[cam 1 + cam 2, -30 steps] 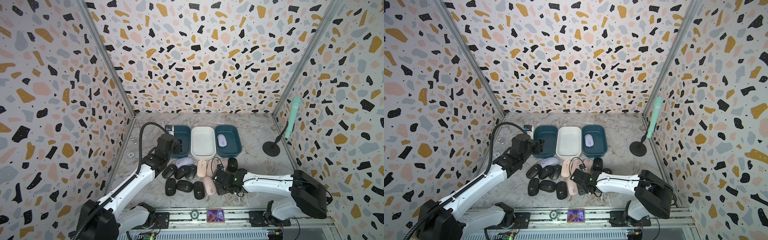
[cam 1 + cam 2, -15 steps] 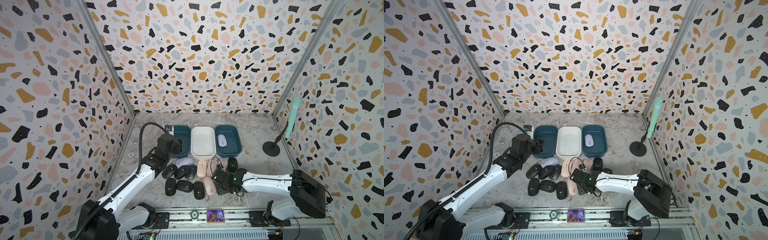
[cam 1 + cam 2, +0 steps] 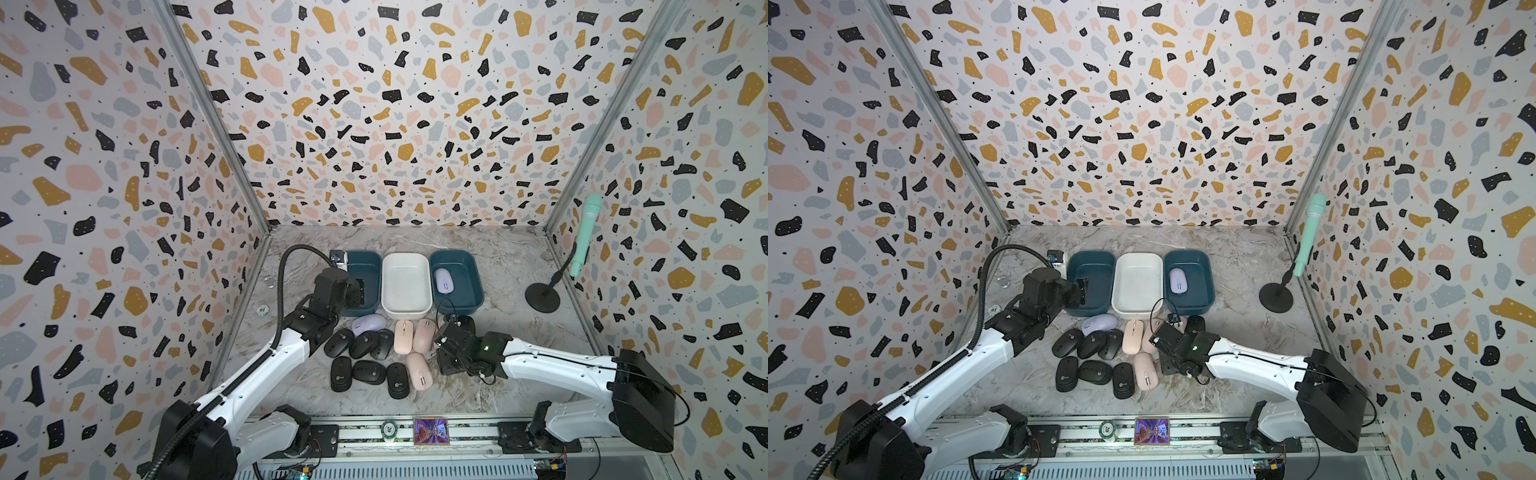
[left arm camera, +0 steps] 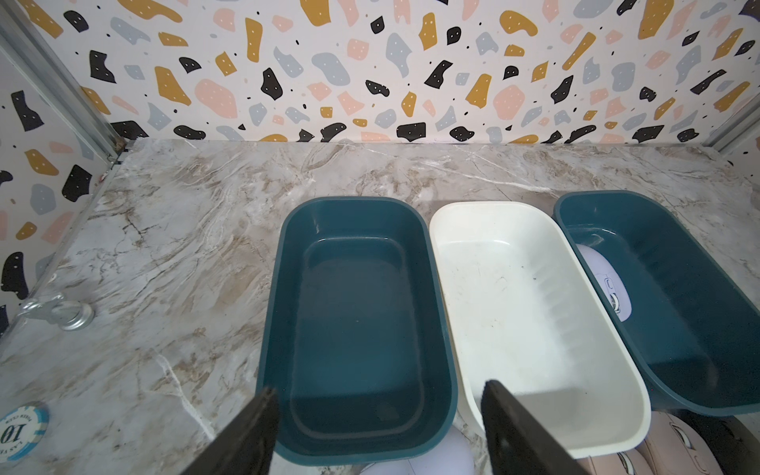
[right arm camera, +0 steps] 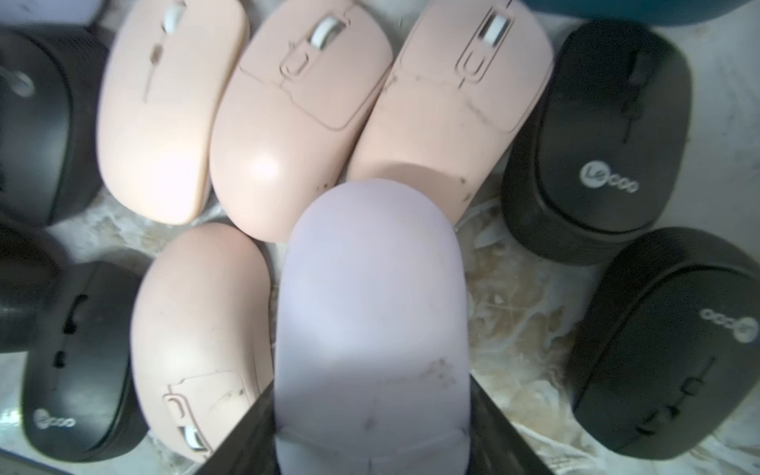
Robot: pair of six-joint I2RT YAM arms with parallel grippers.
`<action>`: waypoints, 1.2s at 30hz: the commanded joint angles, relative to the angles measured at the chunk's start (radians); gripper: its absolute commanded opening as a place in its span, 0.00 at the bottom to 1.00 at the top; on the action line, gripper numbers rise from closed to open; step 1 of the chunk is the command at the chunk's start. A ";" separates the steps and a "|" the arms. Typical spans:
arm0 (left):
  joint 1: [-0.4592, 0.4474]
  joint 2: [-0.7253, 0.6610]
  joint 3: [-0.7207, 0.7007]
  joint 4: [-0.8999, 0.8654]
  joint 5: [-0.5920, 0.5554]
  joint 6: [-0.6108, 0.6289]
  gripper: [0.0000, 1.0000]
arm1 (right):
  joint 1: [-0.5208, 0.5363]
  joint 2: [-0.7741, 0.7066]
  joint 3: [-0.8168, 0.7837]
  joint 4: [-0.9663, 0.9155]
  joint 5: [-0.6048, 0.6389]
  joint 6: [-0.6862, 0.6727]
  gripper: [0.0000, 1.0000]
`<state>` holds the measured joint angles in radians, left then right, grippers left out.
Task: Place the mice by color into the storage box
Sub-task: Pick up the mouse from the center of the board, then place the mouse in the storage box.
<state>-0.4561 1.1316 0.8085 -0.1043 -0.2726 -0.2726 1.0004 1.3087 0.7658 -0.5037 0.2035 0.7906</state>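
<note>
- The right fingers (image 5: 493, 436) pinch a lavender mouse (image 5: 370, 320) by its long sides, low over the marble worktop (image 5: 514, 308).
- Its long axis runs straight out from the wrist, rounded end toward three pink mice (image 5: 296, 123) lying side by side.
- The left fingers (image 4: 510, 423) stand spread, holding nothing, over the near rim of the left teal bin (image 4: 353, 320).
- Another lavender mouse (image 3: 444, 280) lies lengthwise in the right teal bin (image 3: 463, 282).
- A third (image 3: 369, 323) lies crosswise on the worktop, before the left teal bin.

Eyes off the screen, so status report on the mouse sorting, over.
Left jaws open, nothing held, over the empty teal bin edge. Right jaws shut on a lavender mouse. Pink mice crowded close around it.
</note>
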 commanded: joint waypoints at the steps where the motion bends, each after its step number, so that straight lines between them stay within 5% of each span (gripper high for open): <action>1: -0.007 -0.013 -0.008 0.009 -0.016 0.016 0.76 | -0.025 -0.049 0.036 -0.033 0.021 -0.020 0.48; 13: -0.009 -0.010 0.000 0.009 -0.012 0.019 0.76 | -0.333 -0.101 0.138 0.044 -0.044 -0.277 0.49; 20: -0.011 -0.016 0.003 0.005 -0.020 0.022 0.76 | -0.502 0.012 0.242 0.143 -0.113 -0.423 0.50; 36: -0.013 -0.035 0.004 -0.013 -0.039 0.027 0.76 | -0.594 0.333 0.457 0.254 -0.114 -0.524 0.49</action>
<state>-0.4618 1.1164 0.8085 -0.1070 -0.2974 -0.2619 0.4114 1.6436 1.1770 -0.2771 0.0731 0.3000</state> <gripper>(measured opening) 0.763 0.613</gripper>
